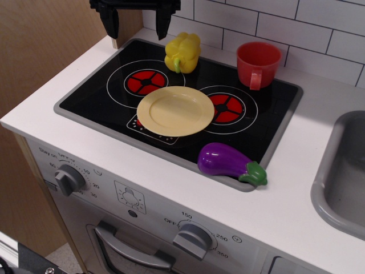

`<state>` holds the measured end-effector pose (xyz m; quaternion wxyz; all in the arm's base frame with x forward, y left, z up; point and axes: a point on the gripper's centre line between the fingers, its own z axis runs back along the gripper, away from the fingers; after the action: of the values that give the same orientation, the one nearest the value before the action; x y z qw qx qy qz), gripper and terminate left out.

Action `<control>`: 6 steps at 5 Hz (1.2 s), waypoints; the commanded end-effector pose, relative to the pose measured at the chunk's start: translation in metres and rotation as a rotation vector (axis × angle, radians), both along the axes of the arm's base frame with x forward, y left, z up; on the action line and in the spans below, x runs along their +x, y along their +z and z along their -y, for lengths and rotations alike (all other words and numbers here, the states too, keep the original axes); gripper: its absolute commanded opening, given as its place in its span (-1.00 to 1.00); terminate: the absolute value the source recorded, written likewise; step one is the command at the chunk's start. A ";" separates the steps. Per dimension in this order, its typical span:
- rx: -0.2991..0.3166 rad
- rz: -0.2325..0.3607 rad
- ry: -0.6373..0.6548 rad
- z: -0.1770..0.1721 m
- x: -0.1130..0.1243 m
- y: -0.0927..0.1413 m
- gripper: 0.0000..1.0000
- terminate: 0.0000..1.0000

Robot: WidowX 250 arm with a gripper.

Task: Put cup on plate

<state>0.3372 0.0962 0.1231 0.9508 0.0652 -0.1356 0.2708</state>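
The red cup stands upright at the back right of the black stovetop, its handle facing the front. The pale yellow plate lies at the middle front of the stovetop, between the two burners and partly over the right one. My gripper hangs at the top edge of the view, above the back left corner of the stove. Its two black fingers are spread apart and hold nothing. It is far left of the cup and behind the plate.
A yellow pepper sits at the back of the stovetop between gripper and cup. A purple eggplant lies at the front right edge. Red burners mark the stovetop. A grey sink is at the right. A tiled wall stands behind.
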 end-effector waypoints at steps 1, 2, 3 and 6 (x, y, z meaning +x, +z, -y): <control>0.000 0.000 0.000 0.000 0.000 0.000 1.00 -1.00; 0.014 0.035 -0.134 0.042 -0.009 0.002 1.00 -1.00; -0.029 0.081 -0.202 0.081 -0.010 0.004 1.00 -1.00; -0.114 0.048 -0.178 0.171 0.010 -0.006 1.00 -1.00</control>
<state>0.3400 -0.0759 0.0975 0.9736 0.0023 -0.1232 0.1922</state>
